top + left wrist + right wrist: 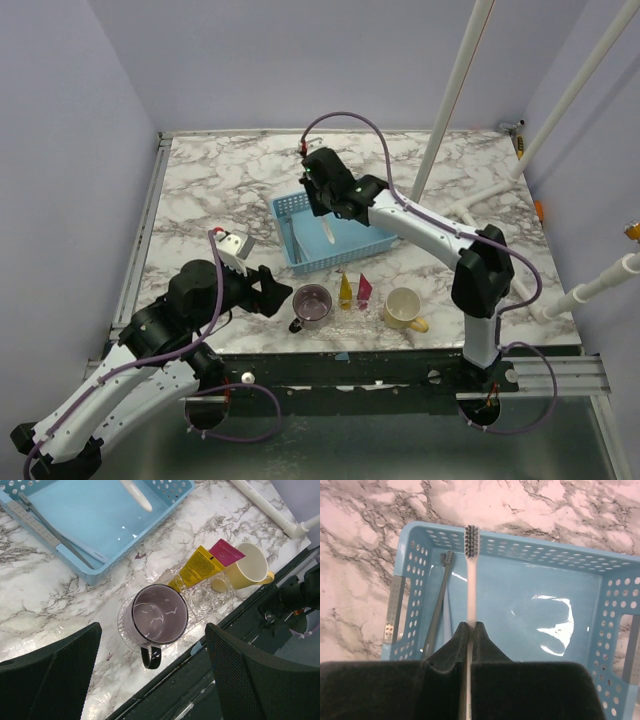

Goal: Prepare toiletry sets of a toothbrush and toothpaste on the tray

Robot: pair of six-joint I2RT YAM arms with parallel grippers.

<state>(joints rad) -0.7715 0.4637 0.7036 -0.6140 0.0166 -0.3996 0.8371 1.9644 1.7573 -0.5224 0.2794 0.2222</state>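
My right gripper is shut on a white toothbrush and holds it above the blue basket, bristles pointing away. A grey toothbrush lies along the basket's left wall. A yellow tube and a pink tube stand on a clear glass tray near the front edge. My left gripper is open and empty, just left of and above the purple mug.
A cream mug stands right of the tubes. White pipes rise at the back right. The table's front edge runs just below the purple mug.
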